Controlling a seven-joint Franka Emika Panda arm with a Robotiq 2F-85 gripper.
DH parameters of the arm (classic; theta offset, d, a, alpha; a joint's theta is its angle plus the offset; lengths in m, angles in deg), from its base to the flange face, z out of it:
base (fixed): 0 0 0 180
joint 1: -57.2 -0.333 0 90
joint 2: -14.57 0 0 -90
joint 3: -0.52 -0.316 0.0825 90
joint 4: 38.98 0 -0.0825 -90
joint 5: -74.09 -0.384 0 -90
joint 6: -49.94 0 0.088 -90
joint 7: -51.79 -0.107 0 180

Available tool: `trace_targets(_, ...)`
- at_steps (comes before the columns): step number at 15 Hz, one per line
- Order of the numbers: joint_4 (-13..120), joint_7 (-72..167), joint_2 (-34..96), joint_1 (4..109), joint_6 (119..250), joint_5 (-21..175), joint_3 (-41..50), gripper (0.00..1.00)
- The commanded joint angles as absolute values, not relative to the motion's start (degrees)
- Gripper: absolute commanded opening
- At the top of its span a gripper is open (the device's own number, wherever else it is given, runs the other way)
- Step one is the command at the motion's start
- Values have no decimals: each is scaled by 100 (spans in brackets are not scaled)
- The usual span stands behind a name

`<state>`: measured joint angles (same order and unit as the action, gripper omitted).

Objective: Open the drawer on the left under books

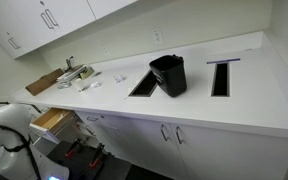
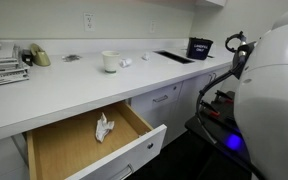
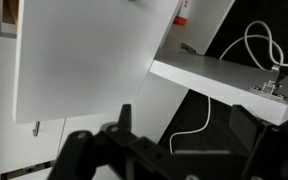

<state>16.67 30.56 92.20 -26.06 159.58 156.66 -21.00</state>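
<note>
The drawer (image 2: 69,150) stands pulled well out from under the white countertop (image 2: 84,90), its light tan wooden box open to view and its flat white front facing the near side. A crumpled scrap of white paper (image 2: 104,127) lies on the drawer floor, toward its right part. In an exterior view from above, the same drawer (image 1: 52,121) juts out at the left end of the counter, just below the stack of books (image 1: 44,82) that lies on the countertop there.

Farther right on the counter a black bin (image 1: 167,75) stands between two dark rectangular openings in the surface. A white cup (image 2: 110,61) sits on the counter behind the drawer, with small white scraps beside it. White cabinet doors with silver bar handles (image 1: 170,133) run under the counter to the right of the drawer.

In the wrist view the gripper (image 3: 154,152) is a dark shape along the bottom edge, in front of a tilted white panel (image 3: 84,60) and a white cable (image 3: 249,50). It holds nothing, and its jaws stand fully open.
</note>
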Motion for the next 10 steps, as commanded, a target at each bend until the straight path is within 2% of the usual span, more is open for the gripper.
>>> trace_targets(1, 1733, 2953, 9162, -2590, 16046, 15657, -2115, 100)
trace_targets(10, 3306, 1768, 8224, -2150, 16056, 15379, -2887, 100)
